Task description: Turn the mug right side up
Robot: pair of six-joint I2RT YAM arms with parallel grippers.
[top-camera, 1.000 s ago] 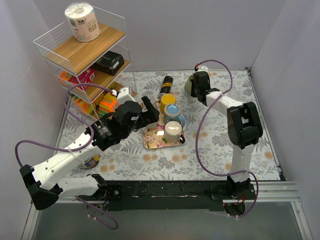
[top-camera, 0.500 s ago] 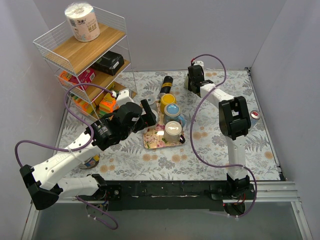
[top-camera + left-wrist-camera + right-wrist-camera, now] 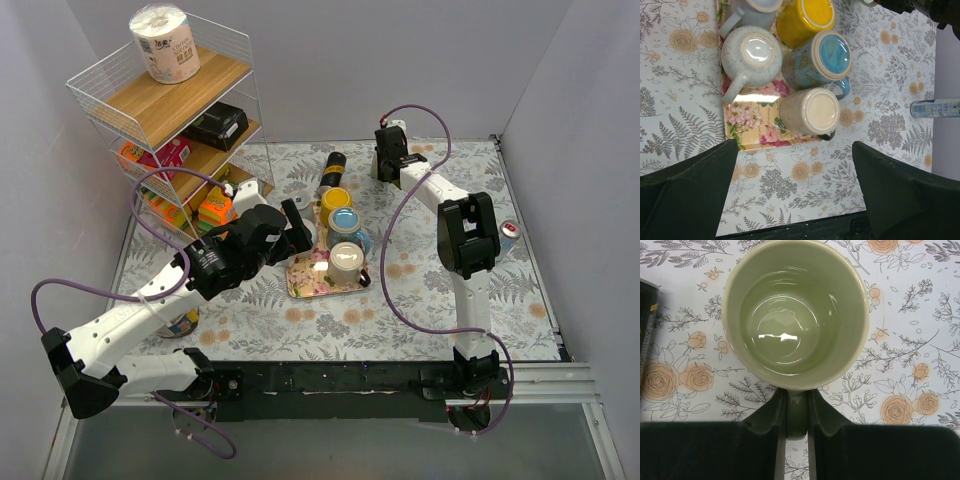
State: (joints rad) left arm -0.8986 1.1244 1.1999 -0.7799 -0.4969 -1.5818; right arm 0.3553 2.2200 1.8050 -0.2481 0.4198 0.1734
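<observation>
Right pincer [image 3: 796, 415] clamped on the handle of the upright green mug [image 3: 790, 315], a dark can [image 3: 645, 315] nearby

No legible text, paper roll [image 3: 165, 45] print seemingly unreadable

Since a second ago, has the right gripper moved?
Yes. The right gripper, holding the mug, shifted left and toward the back wall, nearer the dark can.

A table is covered by a cloth [image 3: 420, 300] printed with grey ferns and orange flowers. It is enclosed by a plain pale left wall [image 3: 40, 200], far wall [image 3: 400, 60] and right wall [image 3: 590, 150]. A white wire rack [image 3: 150, 105] with wooden shelves is set at the far left.
</observation>
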